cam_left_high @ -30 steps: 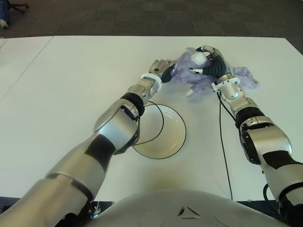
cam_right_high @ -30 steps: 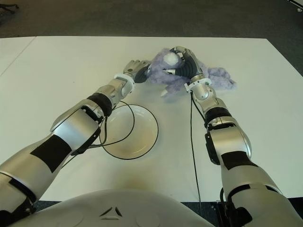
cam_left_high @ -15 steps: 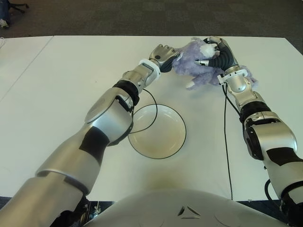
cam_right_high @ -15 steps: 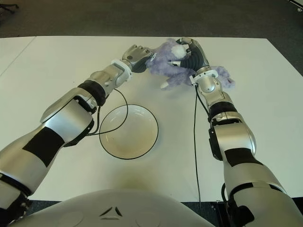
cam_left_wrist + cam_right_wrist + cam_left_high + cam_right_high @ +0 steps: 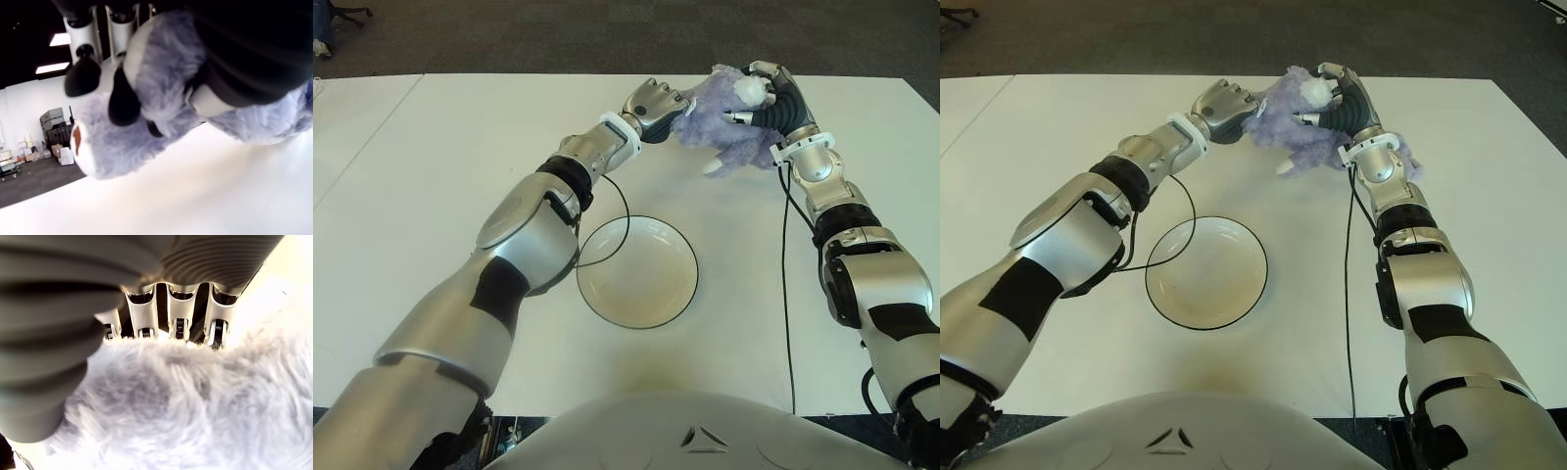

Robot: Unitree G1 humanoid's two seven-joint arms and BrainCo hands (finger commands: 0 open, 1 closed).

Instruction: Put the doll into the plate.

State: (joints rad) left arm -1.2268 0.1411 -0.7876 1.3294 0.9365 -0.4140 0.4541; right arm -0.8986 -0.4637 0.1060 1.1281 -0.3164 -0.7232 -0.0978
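Since a second ago the doll [image 5: 724, 132] has been carried up off the white table [image 5: 431, 196] and farther from the robot, and the left arm no longer covers the plate [image 5: 637, 271]. Nearest, the black-rimmed plate is seen empty on the table, with a black cable lying across its rim. Beyond it, well apart, the purple plush doll is gripped from both sides: the left hand [image 5: 654, 101] and the right hand [image 5: 773, 98]. The wrist views show the fingers [image 5: 177, 308] pressed into the fur. No writing can be read
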